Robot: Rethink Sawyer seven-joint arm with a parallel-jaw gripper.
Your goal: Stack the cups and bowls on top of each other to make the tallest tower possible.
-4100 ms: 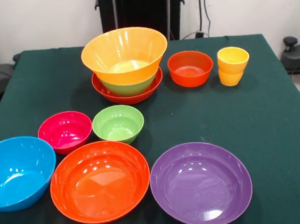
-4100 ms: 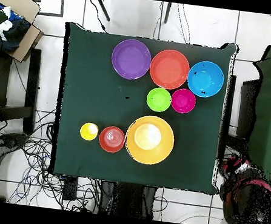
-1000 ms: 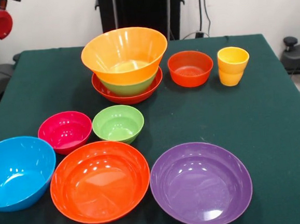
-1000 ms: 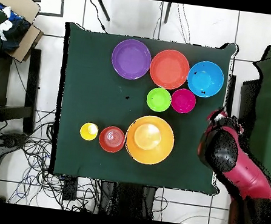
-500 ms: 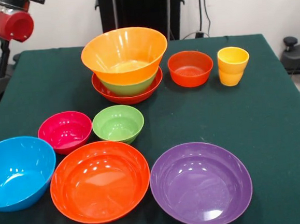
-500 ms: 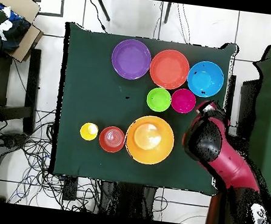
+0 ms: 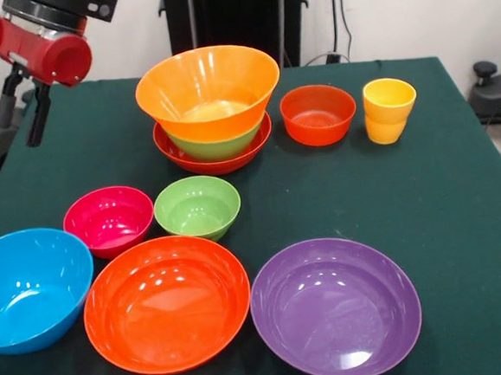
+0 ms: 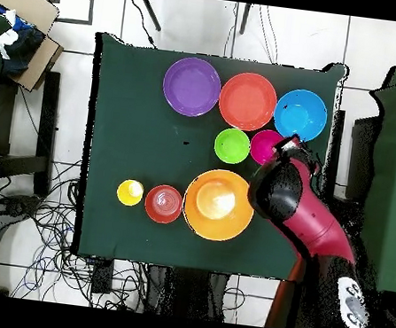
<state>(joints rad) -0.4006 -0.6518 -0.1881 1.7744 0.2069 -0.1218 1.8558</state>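
The tower [image 7: 208, 87] stands at the table's far middle: a wide red-orange bowl lowest, a lime green bowl in it, a large orange bowl uppermost; it also shows in the overhead view [image 8: 218, 204]. The yellow-orange cups [image 7: 389, 110] stand nested at the far right, next to a small red-orange bowl [image 7: 318, 114]. Loose bowls lie nearer: magenta [image 7: 109, 220], small lime green [image 7: 197, 207], blue [image 7: 31, 287], wide red-orange [image 7: 167, 303], purple [image 7: 335, 307]. My gripper [image 7: 22, 127] hangs high at the far left, above the magenta bowl's edge in the overhead view [image 8: 288, 151], holding nothing.
The dark green table [image 7: 460, 206] has bare cloth on its right side. The red arm [image 8: 307, 216] crosses the table's edge beside the tower. Cables and a cardboard box [image 8: 27, 21] lie on the floor around the table.
The arm has come into view. It now reaches over the table's edge to above the magenta bowl. No bowl or cup has moved.
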